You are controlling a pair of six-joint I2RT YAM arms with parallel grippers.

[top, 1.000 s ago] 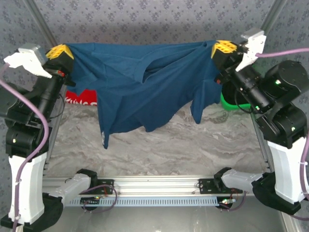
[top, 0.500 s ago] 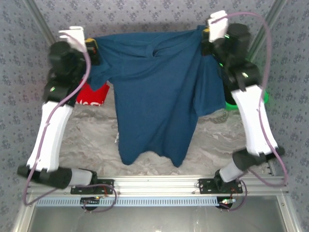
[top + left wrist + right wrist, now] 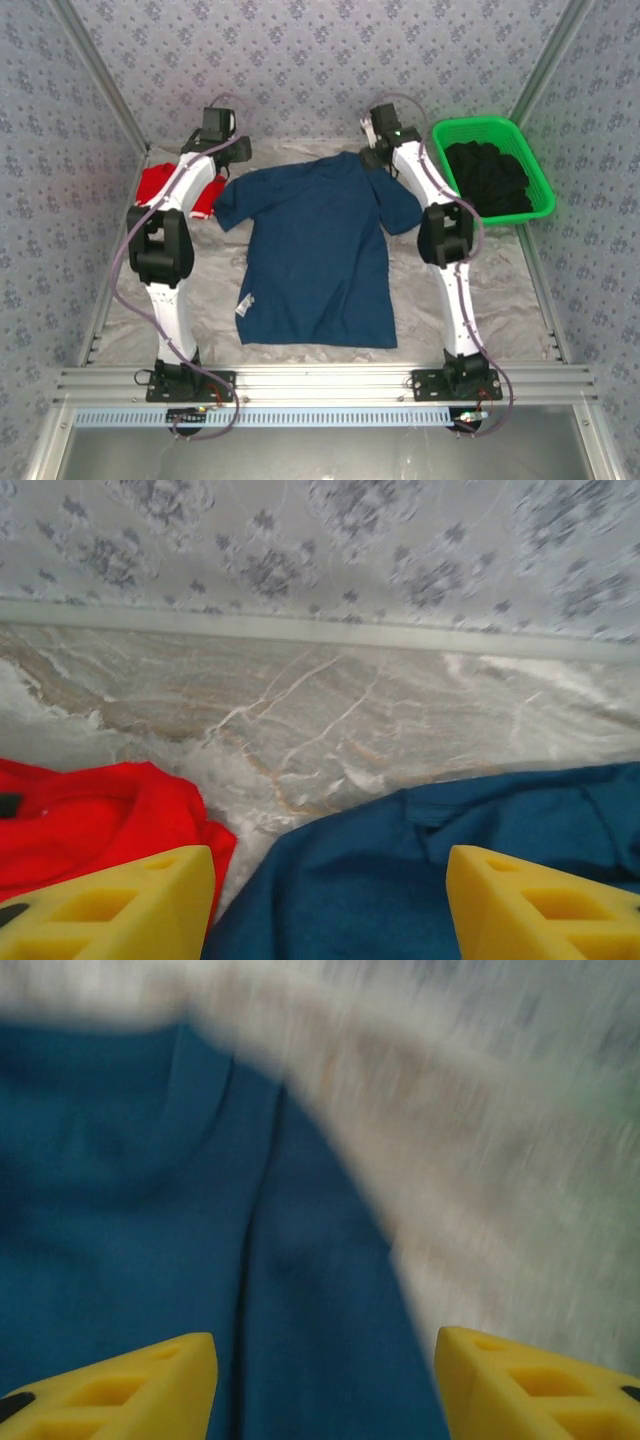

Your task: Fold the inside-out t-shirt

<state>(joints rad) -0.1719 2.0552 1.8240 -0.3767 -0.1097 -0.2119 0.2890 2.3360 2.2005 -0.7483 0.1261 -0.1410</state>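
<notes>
On the marble table (image 3: 415, 300) the t-shirt (image 3: 315, 255) lies flat; left gripper (image 3: 328, 875) and right gripper (image 3: 325, 1350) hang open, empty, over its 2 shoulders; draw both grippers back next

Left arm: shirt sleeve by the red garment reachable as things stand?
Probably yes. The left gripper hangs open right over that edge of the shirt, with nothing between them. The red garment lies close beside.
</notes>
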